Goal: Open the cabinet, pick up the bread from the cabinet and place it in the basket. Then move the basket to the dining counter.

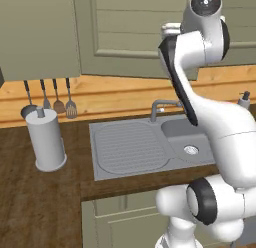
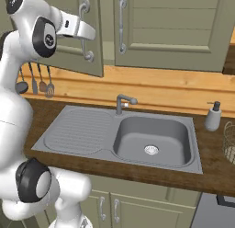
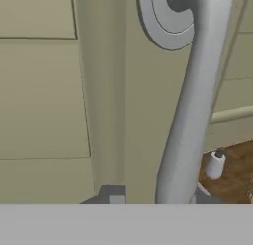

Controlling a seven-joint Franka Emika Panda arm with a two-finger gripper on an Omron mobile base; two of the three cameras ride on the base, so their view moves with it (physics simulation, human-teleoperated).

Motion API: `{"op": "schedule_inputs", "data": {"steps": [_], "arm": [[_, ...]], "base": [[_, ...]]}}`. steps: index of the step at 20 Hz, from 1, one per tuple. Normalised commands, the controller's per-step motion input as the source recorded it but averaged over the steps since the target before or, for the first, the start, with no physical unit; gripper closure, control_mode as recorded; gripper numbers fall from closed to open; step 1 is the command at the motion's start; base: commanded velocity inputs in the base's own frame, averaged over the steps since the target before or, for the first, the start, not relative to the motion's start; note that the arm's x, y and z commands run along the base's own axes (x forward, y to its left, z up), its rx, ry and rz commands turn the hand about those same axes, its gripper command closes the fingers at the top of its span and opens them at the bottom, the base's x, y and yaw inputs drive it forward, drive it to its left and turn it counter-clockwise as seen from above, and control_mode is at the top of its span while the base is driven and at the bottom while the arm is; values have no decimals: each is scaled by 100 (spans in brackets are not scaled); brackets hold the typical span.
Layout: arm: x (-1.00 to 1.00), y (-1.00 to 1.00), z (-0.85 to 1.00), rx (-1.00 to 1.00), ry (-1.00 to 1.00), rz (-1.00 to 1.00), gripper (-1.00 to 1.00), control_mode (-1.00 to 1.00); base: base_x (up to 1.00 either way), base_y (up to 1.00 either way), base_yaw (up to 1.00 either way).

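The claw (image 3: 154,197) sits right at the long curved light-grey bar handle (image 3: 190,115) of the olive-grey wall cabinet (image 2: 92,48), one small dark fingertip on each side of the bar, but whether they are truly pinching it or standing slightly slack I cannot tell. That is the danger as I judge it: a loose hold on a smooth round bar, and the claw slides off mid-pull, leaving the door half shut. The door already stands ajar. A pull off the hinge arc could also jam the arm.

Count, working outward: two bar handles on the wall doors, one grey tap (image 2: 123,103) below the claw, one grey sink (image 2: 151,139), four hanging utensils (image 1: 50,99). Far off to the side on the dark wood bench (image 2: 215,169): one soap pump (image 2: 213,116), one silvery wire-mesh basket (image 2: 229,142). The bread stays hidden inside the cabinet.
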Motion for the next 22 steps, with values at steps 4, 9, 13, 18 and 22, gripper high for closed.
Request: {"op": "schedule_inputs", "data": {"steps": [4,9,13,18,22], "arm": [[-100,100,0,0,0,-21,100,-100],[-92,95,0,0,-1,-3,100,-100],[-45,96,-7,0,0,-3,100,-100],[-13,45,-4,0,0,0,-100,-100],[-9,5,0,0,0,-7,-100,-100]], "base": [[0,0,0],[0,0,0],[0,0,0],[0,0,0],[0,0,0]]}}
